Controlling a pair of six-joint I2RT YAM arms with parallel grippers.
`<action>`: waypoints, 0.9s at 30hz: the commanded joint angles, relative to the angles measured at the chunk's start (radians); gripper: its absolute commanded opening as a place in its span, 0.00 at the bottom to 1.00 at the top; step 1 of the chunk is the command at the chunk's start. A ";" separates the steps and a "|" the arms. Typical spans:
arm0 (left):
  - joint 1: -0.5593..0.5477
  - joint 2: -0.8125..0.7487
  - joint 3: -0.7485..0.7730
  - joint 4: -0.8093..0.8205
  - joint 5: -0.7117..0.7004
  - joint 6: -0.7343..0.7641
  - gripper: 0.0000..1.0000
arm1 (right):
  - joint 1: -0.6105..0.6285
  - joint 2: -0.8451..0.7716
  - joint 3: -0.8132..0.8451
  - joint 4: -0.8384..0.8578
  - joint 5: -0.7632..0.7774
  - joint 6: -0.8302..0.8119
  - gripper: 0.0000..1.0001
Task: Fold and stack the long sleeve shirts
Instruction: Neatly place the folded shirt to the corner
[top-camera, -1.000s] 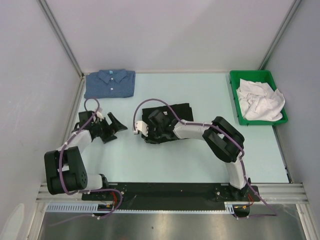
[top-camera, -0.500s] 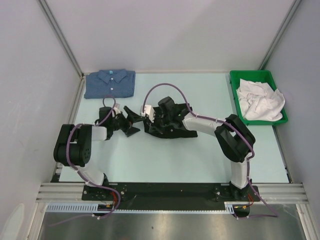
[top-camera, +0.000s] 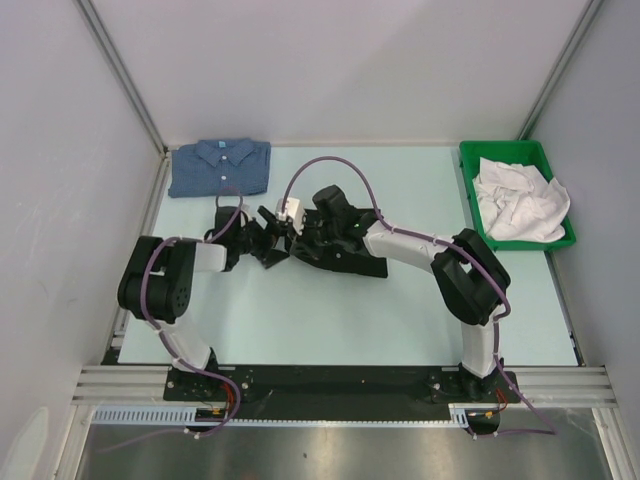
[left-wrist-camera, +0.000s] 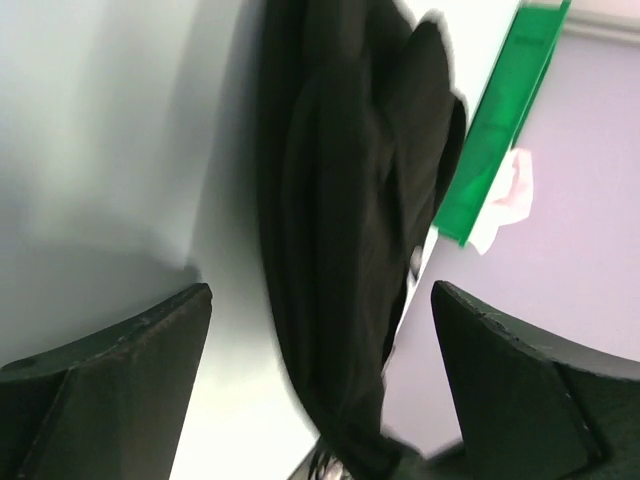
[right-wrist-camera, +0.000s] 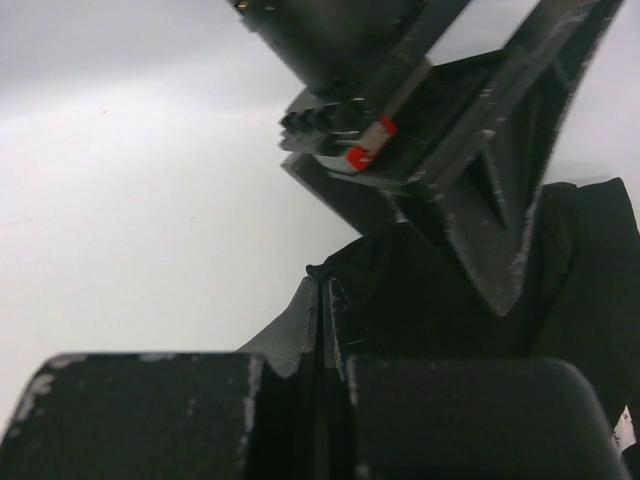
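Note:
The blue long sleeve shirt (top-camera: 220, 167) lies folded at the table's back left corner. The black long sleeve shirt (top-camera: 345, 252) is bunched at the table's middle. My right gripper (top-camera: 300, 238) is shut on the black shirt's left edge; the right wrist view shows my right gripper (right-wrist-camera: 322, 290) pinching a fold of the black shirt (right-wrist-camera: 420, 290). My left gripper (top-camera: 272, 238) stands open right at that same edge. In the left wrist view my left gripper (left-wrist-camera: 320, 400) has the black shirt (left-wrist-camera: 340, 230) standing between its wide-spread fingers (left-wrist-camera: 110, 380), untouched.
A green tray (top-camera: 474, 215) holding crumpled white cloth (top-camera: 518, 200) sits at the back right, and the green tray (left-wrist-camera: 500, 120) also shows in the left wrist view. Grey walls enclose the table on three sides. The open left gripper fingers (right-wrist-camera: 490, 200) fill the upper right of the right wrist view.
The left arm swung right from the table's left side up to the black shirt, staying open. The right gripper, still shut, rose and shifted slightly back, and the black shirt changed shape with it.

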 joint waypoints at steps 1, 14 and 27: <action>-0.016 0.070 0.099 0.017 -0.063 -0.027 0.95 | 0.017 -0.018 0.046 0.092 0.006 0.031 0.00; -0.071 0.179 0.199 0.035 -0.068 -0.051 0.65 | 0.040 0.030 0.092 0.196 0.141 0.083 0.00; -0.047 0.283 0.829 -0.682 -0.085 0.753 0.00 | -0.092 -0.140 -0.066 0.124 0.178 0.156 1.00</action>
